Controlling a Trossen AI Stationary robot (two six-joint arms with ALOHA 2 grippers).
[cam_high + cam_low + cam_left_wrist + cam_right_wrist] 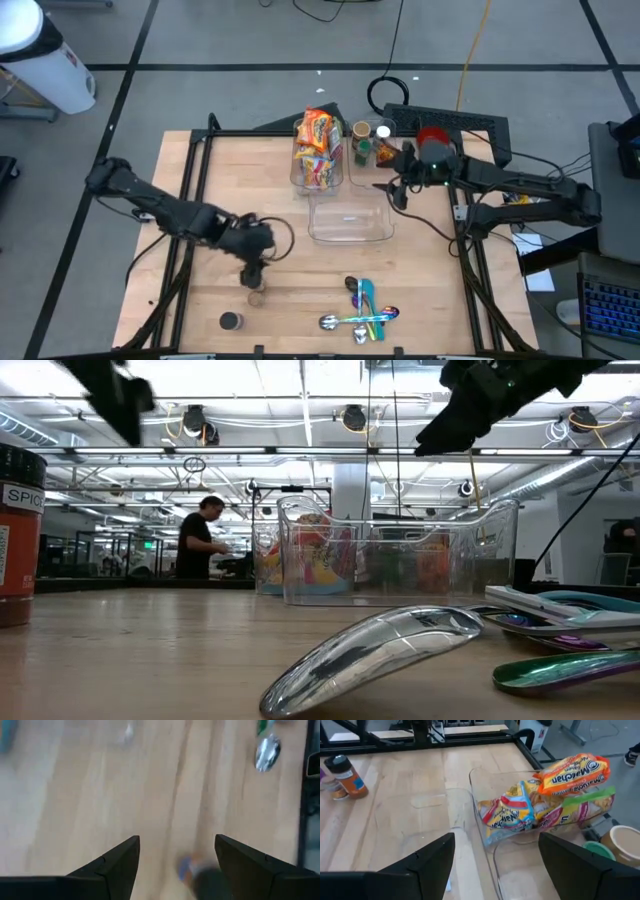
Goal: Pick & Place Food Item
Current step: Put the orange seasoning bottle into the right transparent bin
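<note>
Several ramen packets (318, 148) stand in a clear bin (298, 180) at the far middle of the table; they also show in the right wrist view (545, 800). An empty clear bin (350, 232) sits just nearer. My right gripper (392, 192) is open and empty, in the air at the empty bin's far right corner; its wrist view (495, 845) looks down on both bins. My left gripper (254, 276) is open and empty, just above a small spice jar (257, 297), which shows blurred between its fingers (197, 870).
A second, dark-capped jar (231, 321) stands near the front edge. Several spoons (362, 310) lie at the front right, and one silver spoon (380, 650) lies close to the low camera. Several jars (364, 140) stand beside the filled bin. A person (200, 540) is in the room behind.
</note>
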